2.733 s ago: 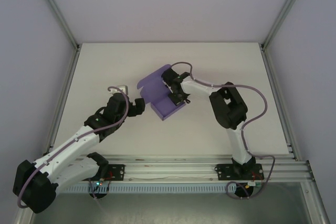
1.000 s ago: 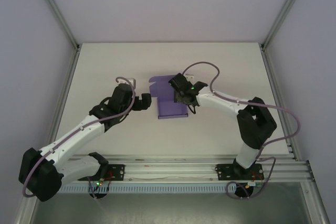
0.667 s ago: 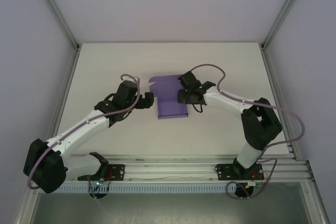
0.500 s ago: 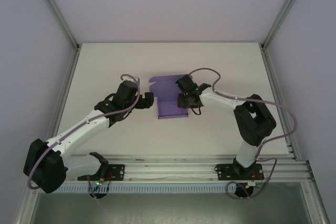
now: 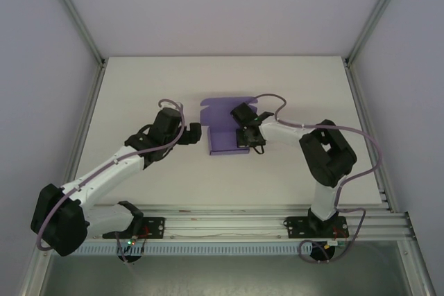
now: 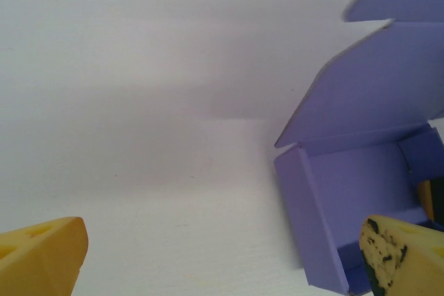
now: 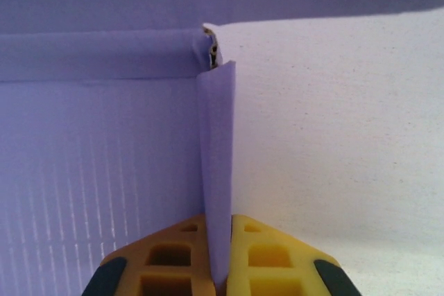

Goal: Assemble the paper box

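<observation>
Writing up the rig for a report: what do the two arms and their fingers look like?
The left arm and right arm have white links, black joint housings and a looping mauve cable each. The left fingers are yellow, one black-speckled; the right fingers yellow with square moulded pockets.

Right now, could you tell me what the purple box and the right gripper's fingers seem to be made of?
The paper box: thin matte corrugated card, judging by faint parallel ribs; right gripper fingers: yellow, probably moulded or printed plastic, with recessed pockets.
</observation>
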Controlling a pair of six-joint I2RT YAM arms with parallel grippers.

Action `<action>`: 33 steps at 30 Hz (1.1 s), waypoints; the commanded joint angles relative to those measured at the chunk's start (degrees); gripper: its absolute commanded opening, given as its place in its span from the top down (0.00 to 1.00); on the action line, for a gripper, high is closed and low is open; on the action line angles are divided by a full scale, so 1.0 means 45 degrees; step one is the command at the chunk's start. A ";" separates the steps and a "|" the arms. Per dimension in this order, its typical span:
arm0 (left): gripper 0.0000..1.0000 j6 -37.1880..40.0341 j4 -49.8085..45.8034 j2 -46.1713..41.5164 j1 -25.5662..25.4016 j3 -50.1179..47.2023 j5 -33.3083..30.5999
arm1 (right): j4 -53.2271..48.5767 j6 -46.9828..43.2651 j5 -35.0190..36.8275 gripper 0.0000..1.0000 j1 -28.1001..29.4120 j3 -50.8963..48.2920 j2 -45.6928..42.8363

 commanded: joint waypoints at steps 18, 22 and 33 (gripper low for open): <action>0.00 0.0286 0.5118 0.0020 0.2342 0.0920 0.7994 | 0.7143 -0.3749 -0.5190 1.00 0.0253 -0.1243 -0.6786; 0.00 0.0392 0.5329 0.0819 0.2265 0.1772 0.9388 | 0.6826 -0.4075 -0.5213 1.00 0.0389 -0.0739 -0.6391; 0.00 0.1564 0.4582 0.1946 0.1433 0.3349 1.0003 | 0.5950 -0.4218 -0.3379 1.00 0.0887 0.0380 -0.5224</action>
